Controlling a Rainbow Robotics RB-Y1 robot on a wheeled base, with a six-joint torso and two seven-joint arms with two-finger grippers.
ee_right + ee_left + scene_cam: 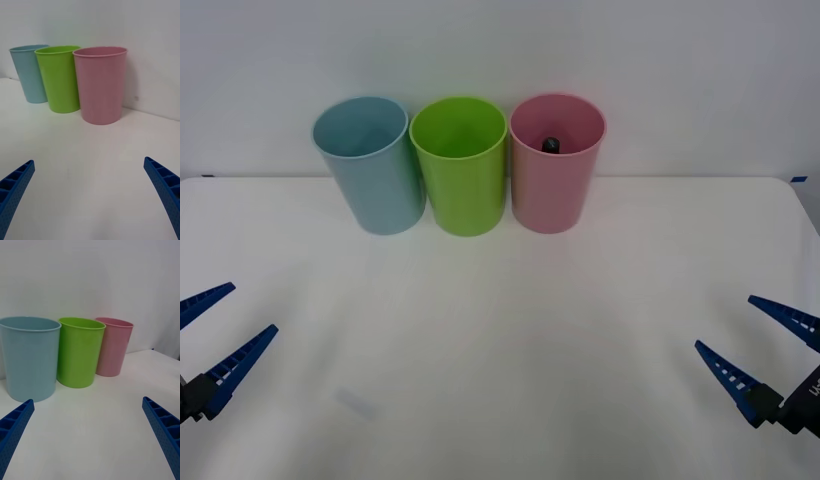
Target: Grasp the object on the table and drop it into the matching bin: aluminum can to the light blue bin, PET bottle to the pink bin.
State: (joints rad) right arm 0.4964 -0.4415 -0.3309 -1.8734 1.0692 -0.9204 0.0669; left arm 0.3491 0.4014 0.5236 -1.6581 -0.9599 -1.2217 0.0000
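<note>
1. Three tall tapered bins stood in a row at the far edge of the white desk (500,330), against a plain pale wall.
2. The light blue bin (372,165) was at the robot's left end of the row, the green bin (461,165) in the middle and the pink bin (555,162) at the robot's right end; neighbouring bins stood just beside one another, rims nearly touching.
3. The PET bottle (550,145) lay inside the pink bin; in the front view just its black cap and a bit of dark content peeked over the rim, low against the far inner wall.
4. The left end effector (220,330) hovered at the near left edge of the desk, its blue ribbed fingers spread wide apart and holding nothing.
5. The right end effector (752,330) hovered at the near right edge, well apart from the bins, its blue ribbed fingers likewise spread apart and empty.
6. Some white lettering showed on the dark body behind the right fingers, but it was too small to read.
7. No brand, label or other writing could be made out on any bin, and the bottle's body was hidden by the pink wall.
8. A faint greyish smudge (356,402) marked the desk surface near the left end effector.
</note>
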